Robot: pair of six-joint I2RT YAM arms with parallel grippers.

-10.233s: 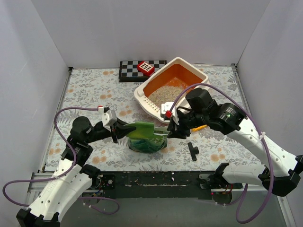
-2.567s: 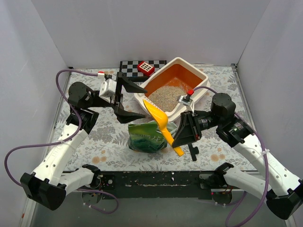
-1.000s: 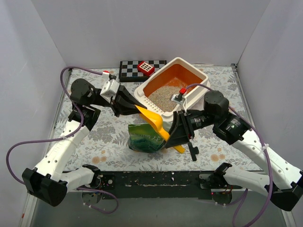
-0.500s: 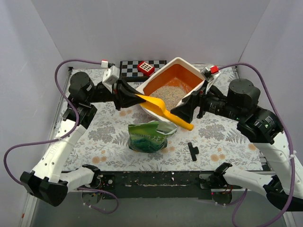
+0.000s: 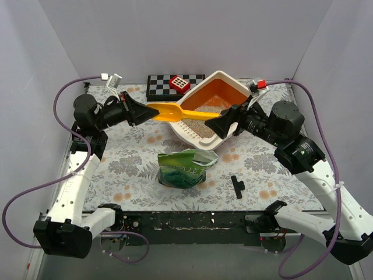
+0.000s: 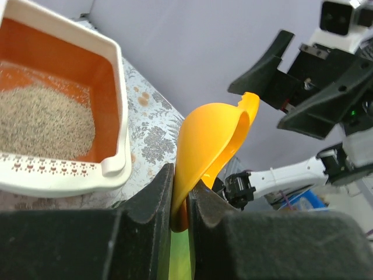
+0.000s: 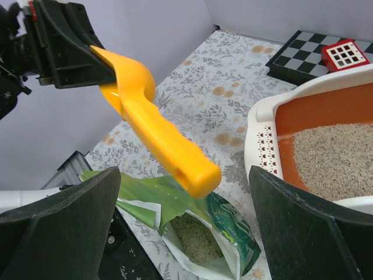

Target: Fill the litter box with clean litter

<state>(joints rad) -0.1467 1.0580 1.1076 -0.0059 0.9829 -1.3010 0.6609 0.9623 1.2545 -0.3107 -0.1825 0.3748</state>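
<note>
The left gripper pinches the scoop by the edge of its bowl, with one finger pressed on each side. The scoop is up in the air, over the front of the box. Its handle points at the right gripper. That gripper's fingers are spread wide, and the handle end is just in front of them, not touching.

The box sits at the back of the table, a bit to the right. It has some litter in it, but not much. The green bag lies open in front of the box, with more litter inside.

This looks like passing the scoop from one gripper to the other. I think the right gripper must close on the handle next. Then the left one can let go.

I can read no words anywhere. The red thing on the checkerboard shows only white squares.
</note>
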